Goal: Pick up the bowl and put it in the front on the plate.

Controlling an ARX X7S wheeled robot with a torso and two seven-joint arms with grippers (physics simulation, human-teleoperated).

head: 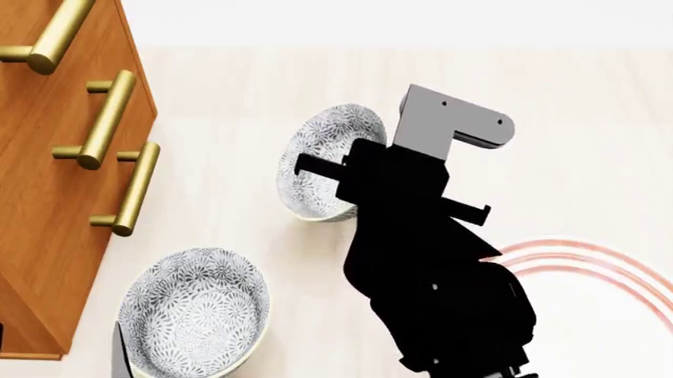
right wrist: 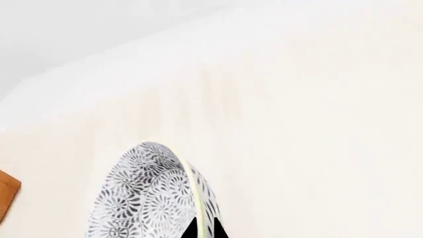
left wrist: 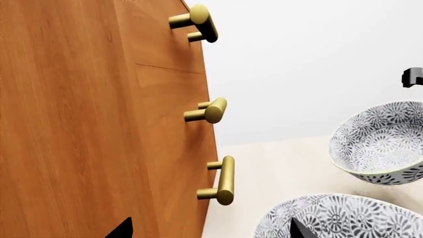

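The bowl (head: 321, 161) sits tilted on edge in the head view, at the tip of the right end effector (head: 352, 185), whose black arm crosses the middle of the picture; the end effector grips the bowl's rim. The right wrist view shows this close up: the bowl (right wrist: 155, 198) stands nearly on edge, its pale rim passing between two dark fingertips (right wrist: 191, 230), so the right end effector is closed narrow on that rim. The plate (head: 620, 307) with red rings lies on the bench (head: 547, 87) at the head view's lower right, apart from the bowl. A second bowl (head: 195, 311) rests on the bench near the wooden cabinet (head: 42, 197). The left wrist view alone shows the cabinet's brass handles (left wrist: 221, 181) side-on, with both bowls; the left end effector (left wrist: 208, 230) shows only two dark tips set wide apart, holding nothing.
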